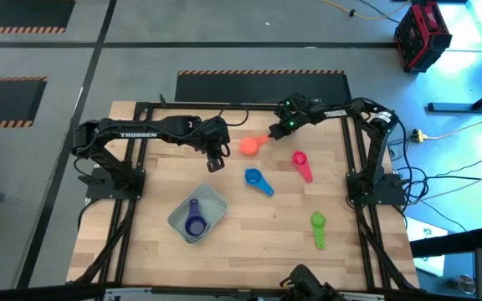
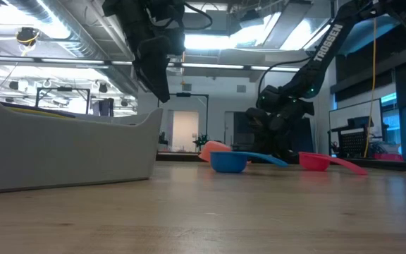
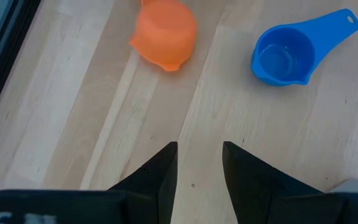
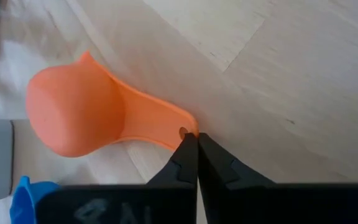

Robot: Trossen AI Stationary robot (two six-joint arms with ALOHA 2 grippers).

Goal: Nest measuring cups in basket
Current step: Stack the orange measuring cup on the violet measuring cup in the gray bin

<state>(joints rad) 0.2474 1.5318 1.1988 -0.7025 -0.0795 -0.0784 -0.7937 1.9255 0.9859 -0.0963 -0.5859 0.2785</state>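
Scanning rightward from the basket (image 1: 197, 214), which is holding the purple cup (image 1: 194, 224), we are seeing the left gripper (image 1: 215, 162) hovering open above the table, then the right gripper (image 4: 197, 142) closing on the coral-orange cup's (image 1: 250, 145) handle tip on the surface (image 1: 249, 242).

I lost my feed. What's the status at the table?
Right gripper shut at the orange cup's handle tip. Left gripper open, empty, hovering nearby. Purple cup in basket; blue, pink, green out. Nothing blocking.
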